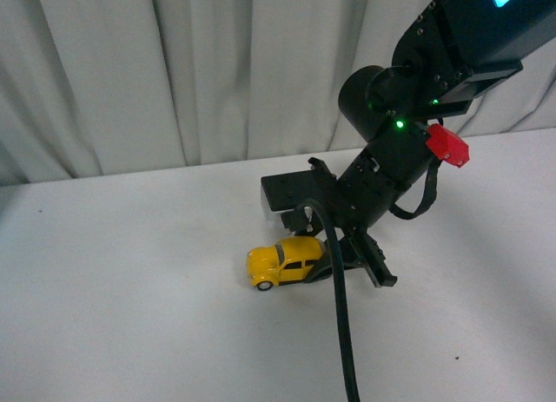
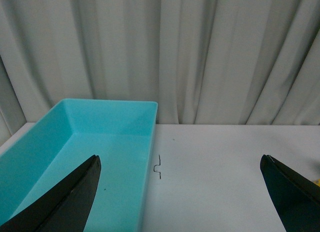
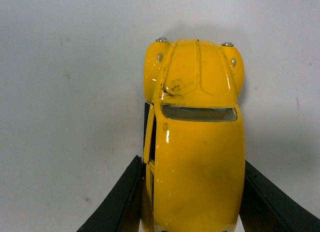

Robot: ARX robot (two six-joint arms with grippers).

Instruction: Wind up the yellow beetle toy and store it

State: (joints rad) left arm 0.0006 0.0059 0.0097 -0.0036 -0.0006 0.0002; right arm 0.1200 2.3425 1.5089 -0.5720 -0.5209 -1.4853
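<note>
- The yellow beetle toy [image 1: 282, 263] is sitting wheels-down on the white table [image 1: 130, 315], nose pointing toward 8 o'clock.
- The right gripper [image 3: 191, 164], reaching in from 2 o'clock, is squeezing its rear flanks between narrowed jaws, likely to drag it backward and load the spring.
- The left gripper [image 2: 180, 161] is hanging wide apart and holding nothing near the teal bin [image 2: 120, 119], probably awaiting storage.
</note>
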